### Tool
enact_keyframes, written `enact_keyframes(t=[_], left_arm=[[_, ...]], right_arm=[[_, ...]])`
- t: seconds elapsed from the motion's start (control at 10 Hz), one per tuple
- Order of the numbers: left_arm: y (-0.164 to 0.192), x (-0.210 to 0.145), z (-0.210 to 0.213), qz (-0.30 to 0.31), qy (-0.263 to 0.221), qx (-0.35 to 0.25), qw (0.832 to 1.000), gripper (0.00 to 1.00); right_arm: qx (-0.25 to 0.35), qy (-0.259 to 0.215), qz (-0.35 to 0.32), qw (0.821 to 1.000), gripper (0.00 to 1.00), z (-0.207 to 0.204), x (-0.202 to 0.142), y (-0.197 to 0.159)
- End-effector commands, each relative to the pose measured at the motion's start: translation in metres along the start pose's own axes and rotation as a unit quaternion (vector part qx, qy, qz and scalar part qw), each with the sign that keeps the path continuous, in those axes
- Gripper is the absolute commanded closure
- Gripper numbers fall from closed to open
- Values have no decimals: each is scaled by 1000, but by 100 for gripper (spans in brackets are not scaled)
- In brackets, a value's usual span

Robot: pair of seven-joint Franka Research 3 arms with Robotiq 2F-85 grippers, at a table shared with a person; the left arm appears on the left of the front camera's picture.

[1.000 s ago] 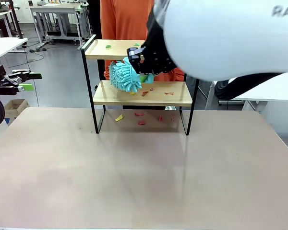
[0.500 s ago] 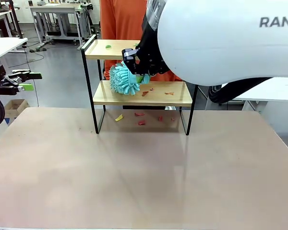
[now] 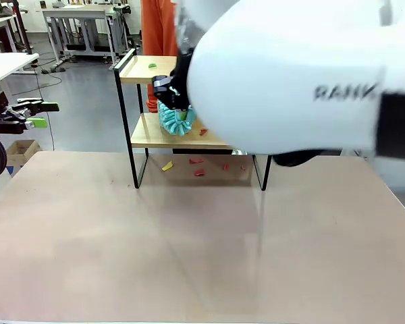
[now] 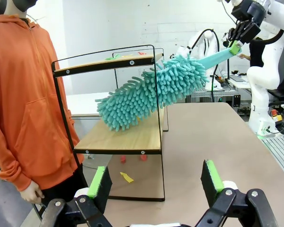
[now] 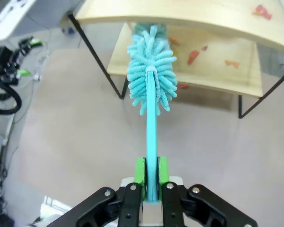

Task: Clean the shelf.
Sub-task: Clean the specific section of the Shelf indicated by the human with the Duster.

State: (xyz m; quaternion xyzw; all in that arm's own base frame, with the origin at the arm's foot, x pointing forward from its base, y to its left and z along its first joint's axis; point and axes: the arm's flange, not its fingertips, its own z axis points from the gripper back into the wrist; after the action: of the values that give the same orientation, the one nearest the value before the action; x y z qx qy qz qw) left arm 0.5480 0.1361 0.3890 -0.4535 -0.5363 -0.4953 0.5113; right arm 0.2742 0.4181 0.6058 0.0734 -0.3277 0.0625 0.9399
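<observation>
Several scraps [image 5: 194, 56] lie on the shelf [image 5: 213, 79], and my right gripper [image 5: 151, 171], clamped tight on the duster [image 5: 151, 80], could snag its thin frame and tip it.

One shelf [image 4: 128, 137] — one teal duster [image 4: 151, 92]

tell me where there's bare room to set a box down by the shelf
Widest bare patch: the table between the shelf and the near edge. Crowded: the lower board, where the duster in the right gripper reaches in, and the table under the shelf, littered with scraps.
</observation>
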Motion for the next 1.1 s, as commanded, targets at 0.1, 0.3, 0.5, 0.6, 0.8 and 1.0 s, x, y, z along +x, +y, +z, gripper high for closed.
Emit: enact_keyframes(t=[0.1,0.3,0.5,0.6,0.8,1.0], left_arm=[[-2,2,0,-8,-4,-1,1000,0],[-2,2,0,-8,-4,-1,1000,0],[-2,2,0,-8,-4,-1,1000,0],[-2,2,0,-8,-4,-1,1000,0],[-2,2,0,-8,-4,-1,1000,0],[-2,2,0,-8,-4,-1,1000,0]], right_arm=[[-31,-48,-24,998,86,-11,11,46],[-34,-72,-36,996,86,-10,11,54],[-28,-85,-40,995,86,-25,8,70],[-23,-88,-36,995,86,-35,7,79],[-21,-101,-38,994,86,-56,4,95],[-24,-108,-39,993,86,-72,0,105]])
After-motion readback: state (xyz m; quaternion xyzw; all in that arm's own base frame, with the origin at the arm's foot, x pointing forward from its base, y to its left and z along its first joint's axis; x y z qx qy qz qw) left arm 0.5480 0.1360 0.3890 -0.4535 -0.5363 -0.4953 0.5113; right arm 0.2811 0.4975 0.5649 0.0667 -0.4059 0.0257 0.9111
